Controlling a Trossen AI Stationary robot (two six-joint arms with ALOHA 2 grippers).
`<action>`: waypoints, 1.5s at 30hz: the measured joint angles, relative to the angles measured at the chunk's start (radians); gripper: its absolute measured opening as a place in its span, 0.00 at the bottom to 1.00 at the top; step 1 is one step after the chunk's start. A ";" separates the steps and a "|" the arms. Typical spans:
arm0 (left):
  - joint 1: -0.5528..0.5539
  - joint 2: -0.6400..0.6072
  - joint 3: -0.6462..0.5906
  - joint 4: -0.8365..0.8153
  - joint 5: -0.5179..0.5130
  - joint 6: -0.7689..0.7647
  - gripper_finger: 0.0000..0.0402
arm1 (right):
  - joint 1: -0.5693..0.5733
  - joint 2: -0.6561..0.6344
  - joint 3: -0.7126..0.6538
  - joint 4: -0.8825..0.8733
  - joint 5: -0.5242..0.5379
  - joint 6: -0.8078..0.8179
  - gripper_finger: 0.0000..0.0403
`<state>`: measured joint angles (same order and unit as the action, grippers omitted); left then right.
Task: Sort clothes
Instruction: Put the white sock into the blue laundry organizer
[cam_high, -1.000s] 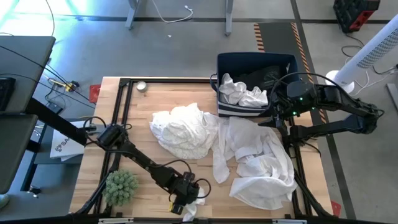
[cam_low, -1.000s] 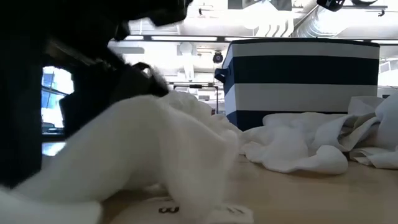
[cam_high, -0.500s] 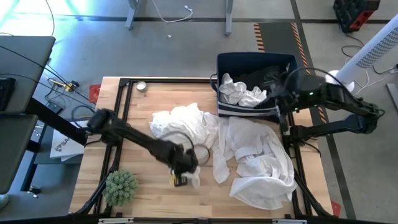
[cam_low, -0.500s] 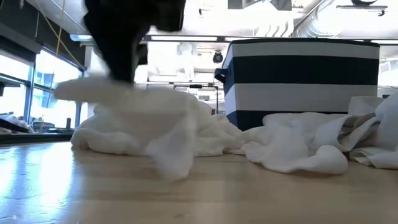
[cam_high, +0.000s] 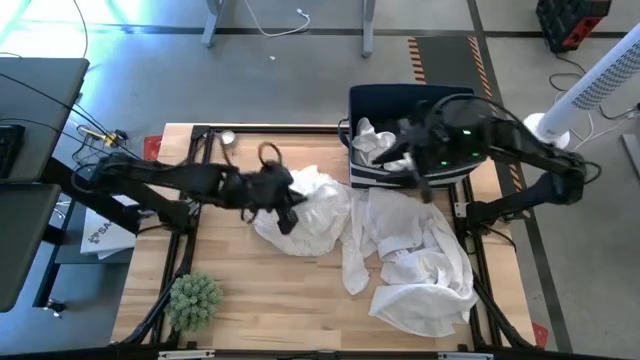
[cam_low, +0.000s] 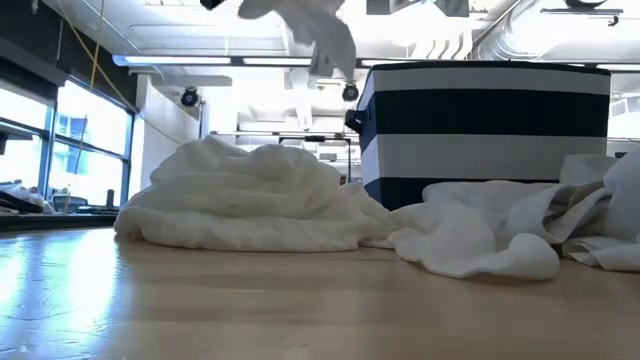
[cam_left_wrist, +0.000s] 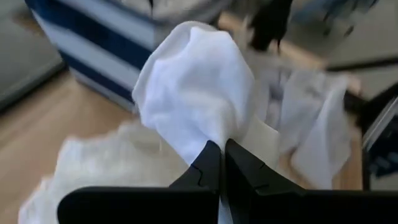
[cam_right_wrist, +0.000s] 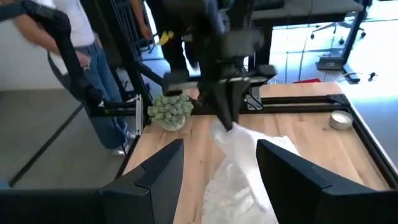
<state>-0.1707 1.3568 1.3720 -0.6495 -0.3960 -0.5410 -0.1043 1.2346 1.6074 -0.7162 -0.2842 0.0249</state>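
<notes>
Light wooden slats form the desk (cam_high: 250, 300), framed by black rails and standing on a grey floor. A navy blue rectangular fabric bin with white stripes (cam_high: 455, 101) sits at the far right corner of the desk; a small crumpled white garment (cam_high: 385, 147) and dark fabric lie inside it.

The left gripper (cam_left_wrist: 222, 163) is above the middle of the desk, toward the far edge, and is clamped on a small white cloth (cam_left_wrist: 199, 93) that hangs from its closed fingertips. In the low view this cloth (cam_low: 318, 28) is lifted clear of the desk, above the pile below. That pile is a large crumpled white garment (cam_high: 300, 215) lying in the middle of the desk. A second large white garment (cam_high: 415, 265) is spread along the right side of the desk, reaching from the bin toward the near edge and touching the first garment.

The right gripper (cam_right_wrist: 217, 171) is over the near rim of the bin, its fingers half open and holding nothing.

A green spiky ball-shaped plant (cam_high: 193, 300) stands at the near left corner of the desk. A small round metal tin (cam_high: 228, 139) lies near the far left corner. A person in jeans (cam_right_wrist: 93, 74) stands beyond the desk in the right wrist view.
</notes>
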 joint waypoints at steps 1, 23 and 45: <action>0.008 -0.016 0.000 0.023 -0.002 0.015 0.00 | 0.000 0.033 0.022 0.002 -0.005 -0.011 0.49; 0.092 -0.063 0.000 0.313 0.071 0.193 0.04 | 0.000 0.556 0.415 -0.126 0.080 -0.267 0.28; 0.068 -0.065 0.000 0.206 0.081 0.070 0.34 | -0.417 0.283 0.359 -0.671 0.415 -0.181 0.04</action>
<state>-0.1031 1.2915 1.3724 -0.4438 -0.3149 -0.4709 -0.5211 1.5174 1.9661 -1.3873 0.1313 -0.1559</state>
